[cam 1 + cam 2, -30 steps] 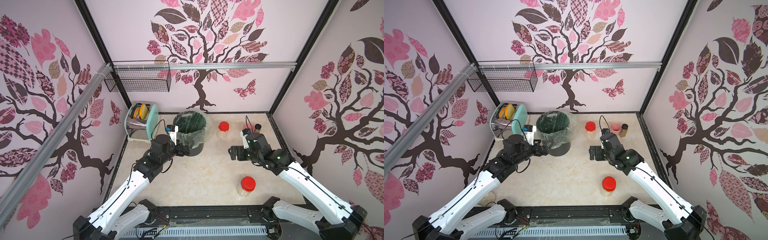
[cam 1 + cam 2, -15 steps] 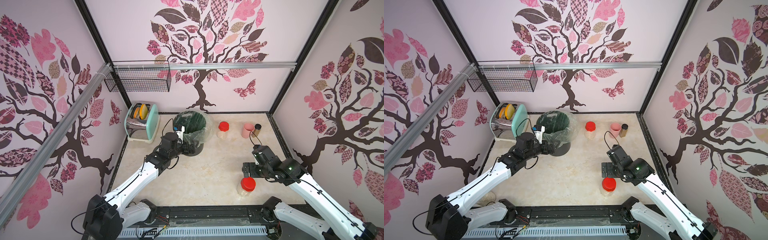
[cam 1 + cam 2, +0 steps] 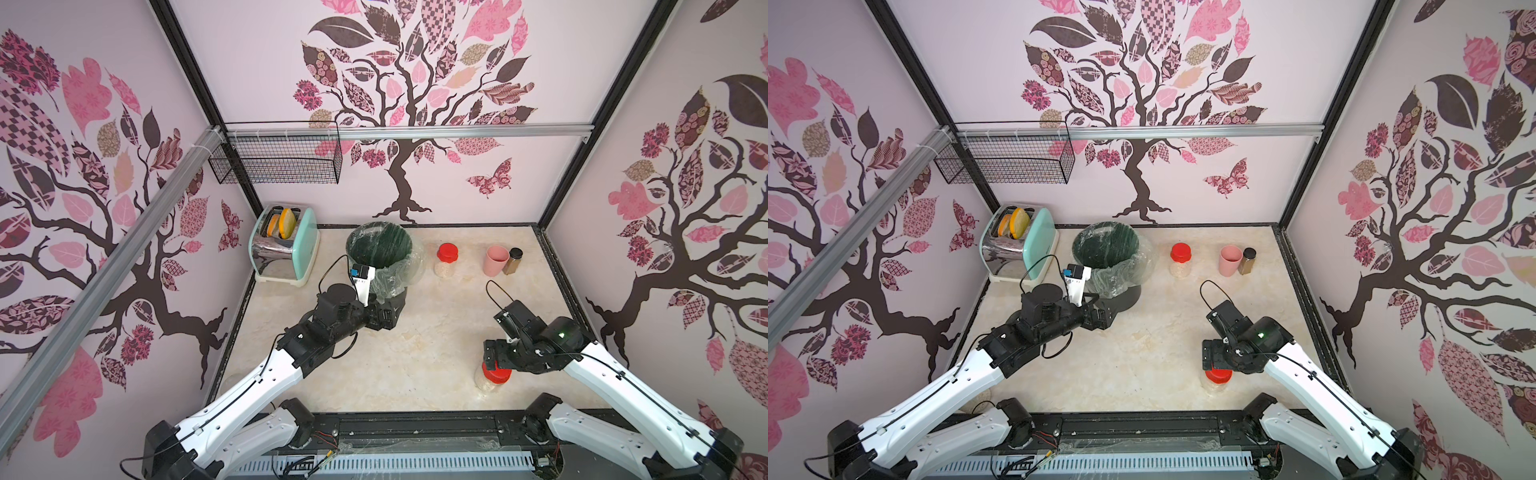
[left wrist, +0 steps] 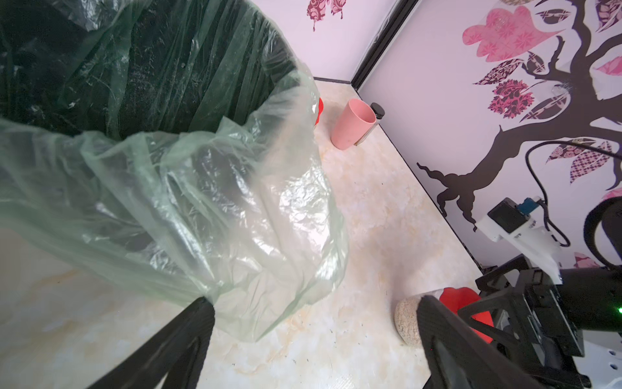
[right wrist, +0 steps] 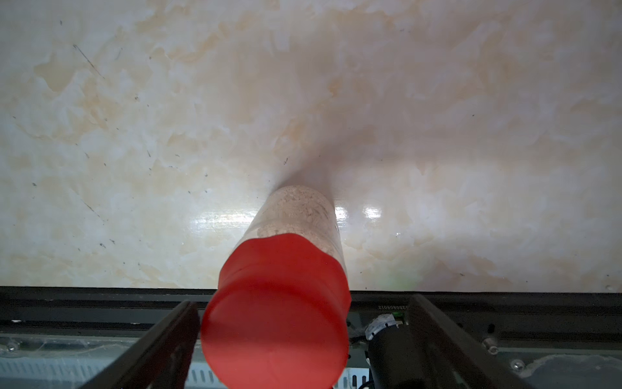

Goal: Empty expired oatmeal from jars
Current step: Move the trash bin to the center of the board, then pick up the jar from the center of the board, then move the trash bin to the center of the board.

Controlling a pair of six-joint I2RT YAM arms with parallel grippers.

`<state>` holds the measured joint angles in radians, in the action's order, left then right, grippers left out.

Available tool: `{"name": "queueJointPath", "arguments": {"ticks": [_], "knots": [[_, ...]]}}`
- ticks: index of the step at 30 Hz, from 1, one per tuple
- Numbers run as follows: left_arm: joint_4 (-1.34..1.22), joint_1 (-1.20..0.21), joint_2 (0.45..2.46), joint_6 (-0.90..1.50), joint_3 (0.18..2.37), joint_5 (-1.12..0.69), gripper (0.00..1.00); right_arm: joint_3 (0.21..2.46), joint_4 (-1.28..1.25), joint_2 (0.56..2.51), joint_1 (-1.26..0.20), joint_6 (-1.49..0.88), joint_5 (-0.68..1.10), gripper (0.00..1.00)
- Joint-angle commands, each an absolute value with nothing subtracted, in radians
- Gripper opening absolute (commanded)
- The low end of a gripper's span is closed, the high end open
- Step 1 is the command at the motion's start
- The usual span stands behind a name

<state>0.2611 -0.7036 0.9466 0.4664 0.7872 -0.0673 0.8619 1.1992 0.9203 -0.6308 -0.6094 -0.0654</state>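
Two jaws of our right gripper [image 5: 304, 301] stand spread, empty, astride the jar [image 5: 299, 208]; light and slick, we judge, so we grip under its lid [image 5: 276, 336].

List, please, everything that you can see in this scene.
jars: two, clear with red lids, back centre and front right
oatmeal: beige, in both jars
bin: one, dark, green liner, back
cup: one, pink, back right
bottle: one, brown, black cap, beside cup
toaster: one, mint and chrome, back left
wire basket: one, black, on wall
left tool: black, open, by bin
right tool: black, open, straddling front jar's lid
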Motion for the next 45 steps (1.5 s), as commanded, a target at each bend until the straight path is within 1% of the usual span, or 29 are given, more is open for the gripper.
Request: {"name": "queueJointPath", "arguments": {"ticks": [1,9,16,23,27,31,34,41,45], "knots": [[0.276,-0.707,0.919,0.438,0.778,-0.036,0.98,0.858,1.193,0.936,-0.664,-0.651,-0.056,1.0],[0.291,-0.707,0.89,0.426,0.755,-0.019,0.98,0.833,1.168,0.97,-0.692,-0.664,-0.083,1.0],[0.309,-0.707,0.854,0.44,0.741,-0.013,0.98,0.778,1.114,1.018,-0.73,-0.701,-0.041,1.0],[0.32,-0.707,0.847,0.439,0.726,-0.017,0.98,0.758,1.095,1.007,-0.75,-0.718,-0.077,0.99],[0.319,-0.707,0.852,0.437,0.727,-0.025,0.98,0.756,1.075,1.02,-0.749,-0.712,-0.103,0.95],[0.318,-0.707,0.857,0.439,0.73,-0.03,0.98,0.764,1.06,1.025,-0.749,-0.699,-0.111,0.88],[0.309,-0.708,0.869,0.43,0.732,-0.053,0.98,0.765,1.036,1.024,-0.75,-0.687,-0.102,0.86],[0.235,-0.706,0.985,0.403,0.779,-0.031,0.98,0.788,0.955,1.048,-0.75,-0.646,-0.061,0.78],[0.201,-0.706,1.064,0.388,0.834,0.005,0.98,0.811,0.918,1.061,-0.75,-0.623,-0.08,0.76]]}}
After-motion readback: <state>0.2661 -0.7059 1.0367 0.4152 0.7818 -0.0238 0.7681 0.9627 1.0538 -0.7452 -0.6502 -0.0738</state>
